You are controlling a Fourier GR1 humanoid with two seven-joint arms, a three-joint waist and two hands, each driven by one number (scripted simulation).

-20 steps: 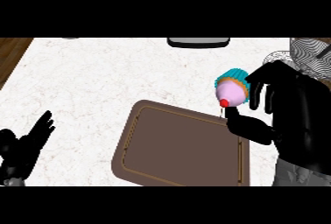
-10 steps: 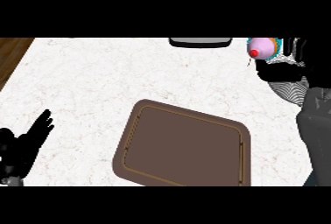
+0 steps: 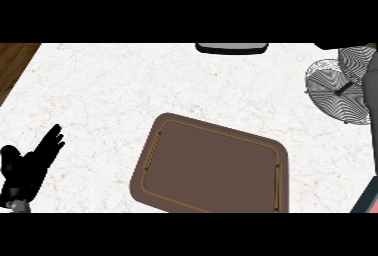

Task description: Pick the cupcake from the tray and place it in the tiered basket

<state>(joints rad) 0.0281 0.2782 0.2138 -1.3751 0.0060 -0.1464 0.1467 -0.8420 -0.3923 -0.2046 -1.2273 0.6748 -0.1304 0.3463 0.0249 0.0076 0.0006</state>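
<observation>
The white marbled counter [image 3: 111,90] carries no readable writing. On it, the brown tray [image 3: 214,167] lies bare — the cupcake shows nowhere. The wire tiered basket [image 3: 338,92] stands at the right edge. The left hand [image 3: 29,165] rests lower left, fingers spread.

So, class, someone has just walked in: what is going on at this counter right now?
The brown tray lies bare on the white counter; no cupcake shows on it. The wire tiered basket stands at the right edge. The left hand rests open at the lower left, fingers up. The right hand is out of view, and only part of a grey arm runs down the right edge. The cupcake itself cannot be seen.
</observation>
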